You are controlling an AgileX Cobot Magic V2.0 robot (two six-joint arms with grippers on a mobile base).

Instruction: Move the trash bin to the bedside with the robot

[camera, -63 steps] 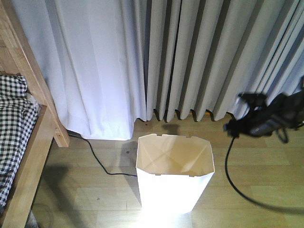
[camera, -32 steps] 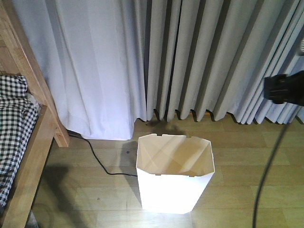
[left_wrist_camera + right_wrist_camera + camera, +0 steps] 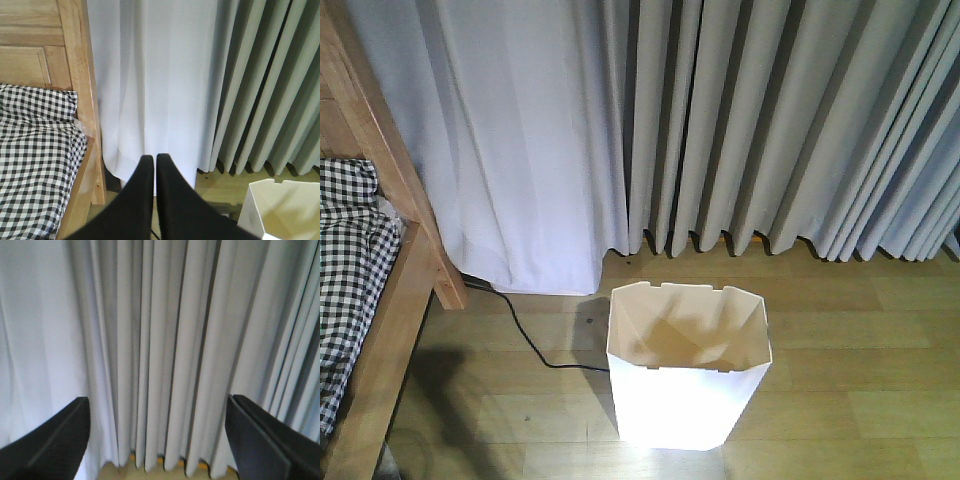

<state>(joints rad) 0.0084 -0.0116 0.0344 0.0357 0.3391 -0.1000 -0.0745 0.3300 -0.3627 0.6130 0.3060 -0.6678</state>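
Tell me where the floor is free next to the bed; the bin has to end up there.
Bare wood floor lies between the bed frame and the trash bin, crossed only by a black cable nearer the curtain. Right of the bin the floor is bare up to the curtain hem. Behind the bin, the strip before the curtain is narrower.

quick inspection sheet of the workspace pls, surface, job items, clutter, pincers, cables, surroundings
surface: light wooden plank floor, with a bright glare patch in front of the bin
job's things: white thin-plastic trash bin with an angular rim stands upright on the floor, nothing seen inside; light wooden bed frame with a black-and-white checked cover at the left, apart from the bin
clutter: nothing seen
grippers: left pincer shut, holding nothing, aimed at the white curtain beside the bed; right pincer open, holding nothing, facing the grey curtain
cables: thin black cable runs from under the white curtain to behind the bin
surroundings: white curtain and grey pleated curtain reach the floor
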